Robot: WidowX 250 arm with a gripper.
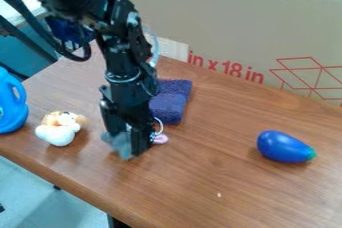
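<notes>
Fuzzy toy (pixel 121 145) is what we see at the tips of the black gripper (pixel 129 142), low over the wooden table (pixel 220 172), left of the view's centre. It looks soft and grey-blue, with a short nap and a blurry, rounded outline; much of it is hidden by the fingers, so we cannot make out its full shape. We see the pincer closed on it, grey fluff showing between the fingers and past the left one. Just to the right of the gripper we notice a pale metal ring (pixel 159 126) and a small pink piece (pixel 160 139), though we cannot tell whether they belong to the toy. Behind lies a folded purple cloth (pixel 170 103); to the left, a white-and-tan plush (pixel 57 133) and a blue plastic jug (pixel 9 112); well apart to the right, a glossy blue eggplant (pixel 282 146) with a green end.
</notes>
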